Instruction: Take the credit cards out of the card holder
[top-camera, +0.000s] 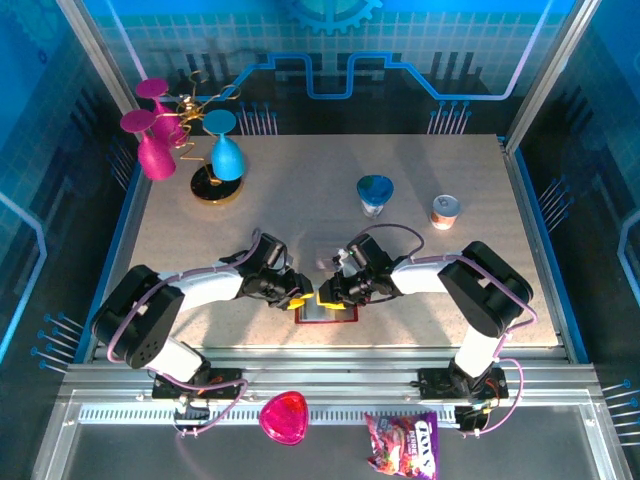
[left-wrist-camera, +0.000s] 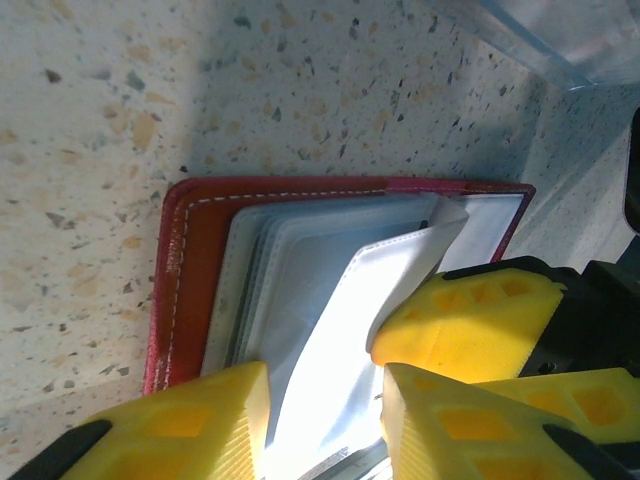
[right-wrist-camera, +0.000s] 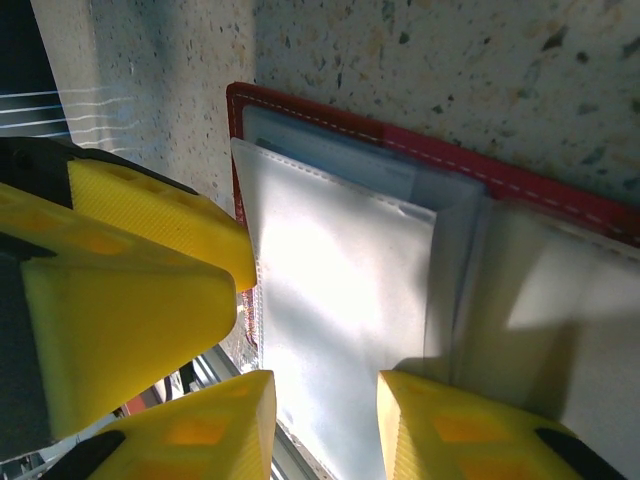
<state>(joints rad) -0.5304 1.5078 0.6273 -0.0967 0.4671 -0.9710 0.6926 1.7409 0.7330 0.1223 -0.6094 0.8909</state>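
- Card holder (top-camera: 325, 312), dark red with pale stitching along its rim, lies open and flat on the speckled tabletop (top-camera: 300, 200). It is close to the near edge, between the two arms.
- Inside the red cover is a stack of greyish clear pocket leaves (left-wrist-camera: 290, 290). One leaf is lifted and curls up toward the right. What the pockets hold cannot be told.
- Left gripper (left-wrist-camera: 325, 400) hangs over the left part of the holder with its yellow fingers (left-wrist-camera: 190, 425) apart. The lifted leaf shows in the gap between them, and whether the tips press on it cannot be told.
- Right gripper (right-wrist-camera: 322, 400) reaches in from the opposite side, its yellow fingers (right-wrist-camera: 470, 430) also apart. A flat pale leaf lies under the gap, and nothing is seen clamped.
- The two grippers sit just beside each other above the holder. In the left wrist view, one finger of the right gripper lies against the edge of the curled leaf.
- Farther back on the table stand a blue cup (top-camera: 375, 195) and a small can (top-camera: 445, 211), both well apart from the holder.
- At the back left corner, pink glasses (top-camera: 152, 145) and a blue glass (top-camera: 226, 155) stand by a gold wire stand (top-camera: 212, 192).
- On the ledge in front of the arm bases lie a pink heart-shaped dish (top-camera: 285, 417) and a candy bag (top-camera: 402, 445).
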